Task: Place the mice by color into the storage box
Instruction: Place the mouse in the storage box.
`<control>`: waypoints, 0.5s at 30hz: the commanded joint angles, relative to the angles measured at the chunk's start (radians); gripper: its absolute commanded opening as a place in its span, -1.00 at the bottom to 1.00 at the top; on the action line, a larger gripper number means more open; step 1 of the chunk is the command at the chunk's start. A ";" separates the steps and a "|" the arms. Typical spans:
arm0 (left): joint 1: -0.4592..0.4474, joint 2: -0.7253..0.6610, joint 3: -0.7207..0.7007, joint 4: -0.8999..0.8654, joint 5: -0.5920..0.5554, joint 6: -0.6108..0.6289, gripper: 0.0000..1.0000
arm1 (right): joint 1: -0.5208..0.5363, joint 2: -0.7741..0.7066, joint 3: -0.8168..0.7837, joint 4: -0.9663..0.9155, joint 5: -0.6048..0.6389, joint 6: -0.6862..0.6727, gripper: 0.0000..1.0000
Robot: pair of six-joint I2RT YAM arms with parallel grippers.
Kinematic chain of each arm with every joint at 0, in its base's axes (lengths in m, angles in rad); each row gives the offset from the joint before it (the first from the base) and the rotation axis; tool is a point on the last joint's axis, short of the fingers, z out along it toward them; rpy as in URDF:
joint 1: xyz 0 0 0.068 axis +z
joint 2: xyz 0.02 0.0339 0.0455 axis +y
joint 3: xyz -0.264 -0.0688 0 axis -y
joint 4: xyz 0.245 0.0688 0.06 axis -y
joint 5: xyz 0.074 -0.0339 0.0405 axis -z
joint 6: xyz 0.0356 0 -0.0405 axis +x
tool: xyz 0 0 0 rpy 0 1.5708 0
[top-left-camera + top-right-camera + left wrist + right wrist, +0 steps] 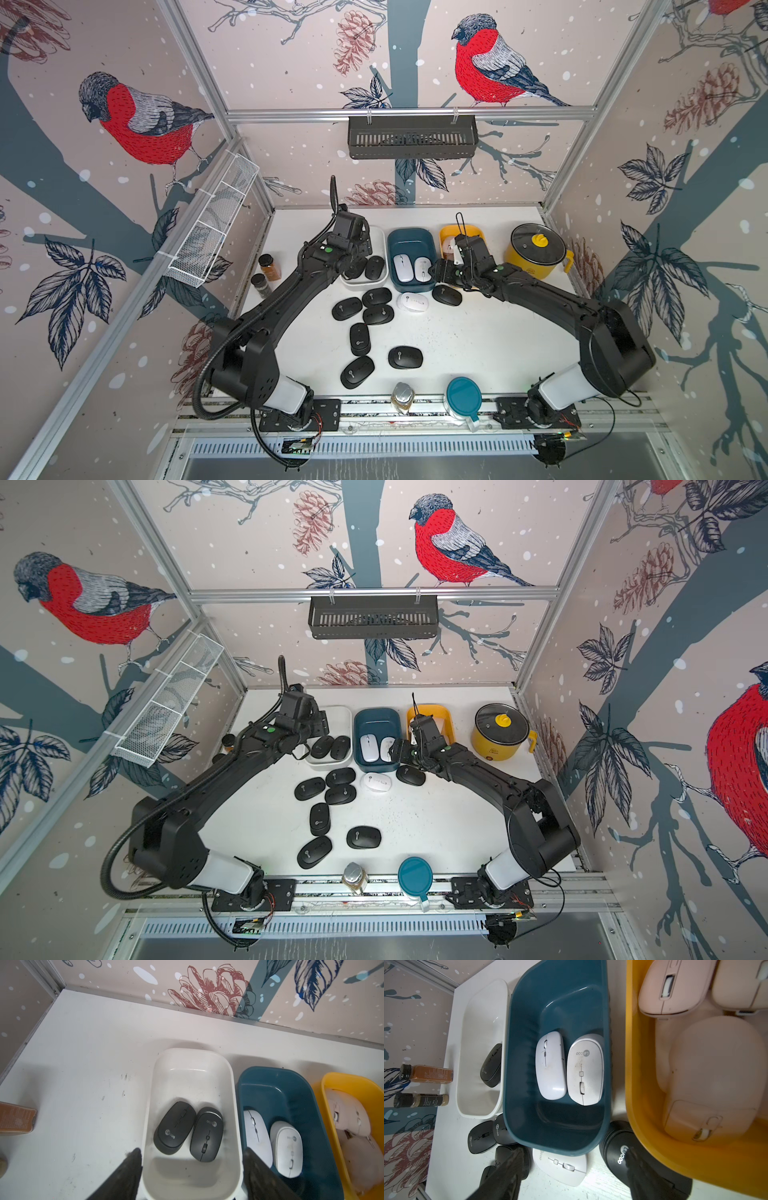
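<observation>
Left tool [192,1151] released, fingers spread wide, hanging over the near end of the white box [187,1064]. Right tool [575,1153] released as well, fingers apart, hovering above the bench [478,332] at the near end of the teal box [523,1053], over a loose white mouse [560,1165] and a lone black mouse [614,1147] lying near each other but not touching.

Standing in one row along the far side of the bench, from left to right in both top views: white box, teal box, yellow box [639,1084]. Further to the right, apart from the row: a yellow pot [536,257] with a glass lid.

Lying in the white box, side by side and touching: two black mice [174,1128]. In the teal box, close together: two white mice [550,1066]. In the yellow box, piled one on another: pale pink mice [708,1076], exact count not possible to tell.

Scattered on the open bench in front of the boxes: six further black mice [360,338], three in a close group near the white box, three more toward the front edge.

At the front edge: a round teal lid [463,395] and, near it, a small jar [402,397] with a metal cap. By the left wall: two spice jars [269,266], near each other.
</observation>
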State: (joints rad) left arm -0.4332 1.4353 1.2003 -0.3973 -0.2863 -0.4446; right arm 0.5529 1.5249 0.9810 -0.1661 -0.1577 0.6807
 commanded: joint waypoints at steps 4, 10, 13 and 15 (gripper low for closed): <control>-0.066 -0.196 -0.136 0.006 0.006 0.029 0.50 | 0.019 -0.035 -0.027 0.004 0.030 -0.008 0.56; -0.110 -0.344 -0.263 -0.021 0.040 -0.008 0.50 | 0.031 -0.041 -0.031 0.006 0.053 -0.008 0.56; -0.150 -0.376 -0.297 -0.067 0.036 -0.025 0.50 | 0.032 -0.041 -0.030 0.013 0.052 -0.014 0.56; -0.186 -0.384 -0.312 -0.102 0.012 -0.041 0.50 | 0.032 -0.039 -0.025 0.010 0.052 -0.015 0.56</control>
State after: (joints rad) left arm -0.5911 1.0615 0.9024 -0.4442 -0.2588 -0.4507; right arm 0.5816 1.4899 0.9497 -0.1719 -0.1238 0.6773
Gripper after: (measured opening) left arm 0.752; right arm 0.784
